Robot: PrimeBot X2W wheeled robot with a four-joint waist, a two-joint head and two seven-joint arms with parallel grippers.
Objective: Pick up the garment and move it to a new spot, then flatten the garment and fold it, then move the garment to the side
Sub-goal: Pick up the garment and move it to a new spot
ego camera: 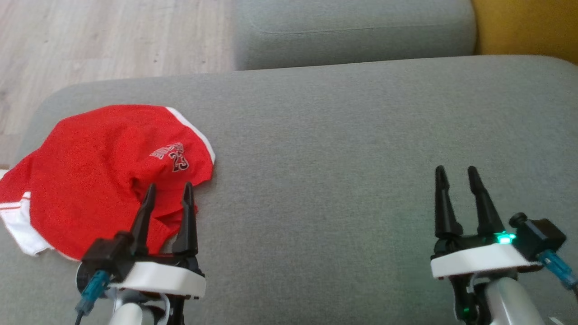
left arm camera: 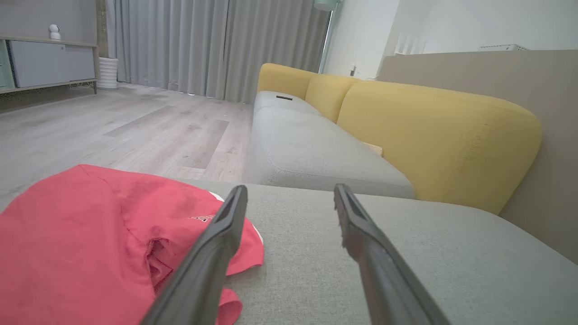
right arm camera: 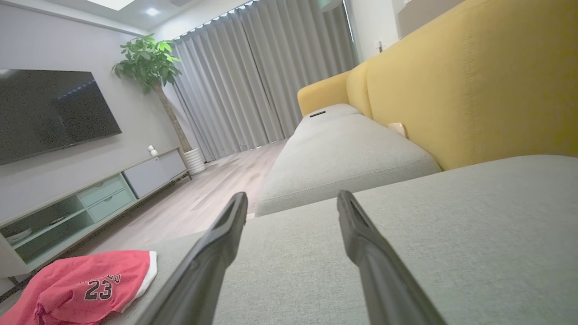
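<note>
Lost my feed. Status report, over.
Left gripper open, hovering at edge of crumpled red fabric jersey with white trim, nothing held. Right gripper open over grey fabric sofa cushion. Nothing in the way.

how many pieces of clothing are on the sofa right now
1. A red garment with white trim lies crumpled at the left end of the near grey cushion, just ahead of the left gripper. Another could be hidden beneath it.

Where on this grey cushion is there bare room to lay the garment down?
Bare grey cushion runs from the red garment across to the right gripper. It is crowded at the left end, where the left gripper hangs over the garment.
</note>
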